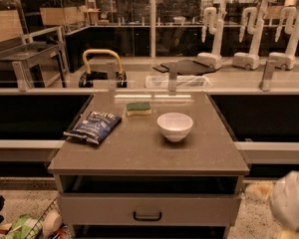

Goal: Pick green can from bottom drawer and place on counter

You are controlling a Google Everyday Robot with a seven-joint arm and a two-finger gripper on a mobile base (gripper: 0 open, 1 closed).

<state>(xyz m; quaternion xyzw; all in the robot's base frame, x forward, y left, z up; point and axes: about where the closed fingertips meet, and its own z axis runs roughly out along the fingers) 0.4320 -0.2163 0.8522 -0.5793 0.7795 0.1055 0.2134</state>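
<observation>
The counter [139,153] is a grey-brown stone-look top on a grey drawer cabinet in the middle of the camera view. The green can is hidden; it shows nowhere. A drawer with a dark handle [147,215] sits shut under a dark open slot [149,184]. A white rounded part of my arm [293,203] shows at the bottom right corner, to the right of the cabinet and below the counter top. My gripper is partly in view.
On the counter lie a white bowl [175,126], a flat green-and-yellow sponge [139,108] and a dark blue chip bag [93,126]. A long pale shelf with metal posts [169,83] runs behind. A basket of items [25,227] sits on the floor at bottom left.
</observation>
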